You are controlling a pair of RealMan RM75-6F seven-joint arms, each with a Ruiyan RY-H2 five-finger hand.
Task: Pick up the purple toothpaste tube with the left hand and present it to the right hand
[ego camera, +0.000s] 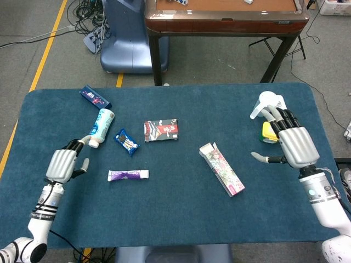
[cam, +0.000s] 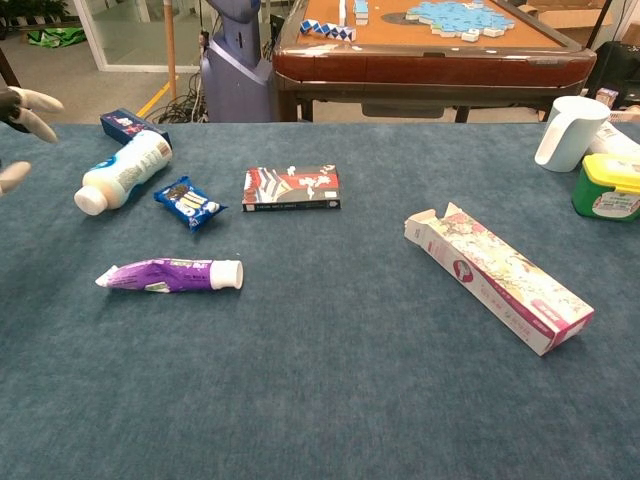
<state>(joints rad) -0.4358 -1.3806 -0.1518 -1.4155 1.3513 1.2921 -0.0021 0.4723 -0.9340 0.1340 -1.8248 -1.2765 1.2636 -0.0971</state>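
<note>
Head view, toothpaste tube [ego camera: 128, 175]: purple body, white cap pointing right, lying flat on the blue table [ego camera: 175, 219], nobody's holding it.
Head view, left hand [ego camera: 63, 163]: off to the tube's left, fingers loose, holding nothing.
Head view, right hand [ego camera: 290, 142]: far side, fingers spread, nothing in it.
Chest view, tube [cam: 170, 274]: crimped end left, near the cookie pack [cam: 189, 202].
Chest view, left hand [cam: 22, 125]: only fingertips show at the edge.

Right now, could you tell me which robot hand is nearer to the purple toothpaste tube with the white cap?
Left. The left robot hand hovers just left of the purple toothpaste tube; the right robot hand is far across the blue table, beyond the long floral carton.
</note>
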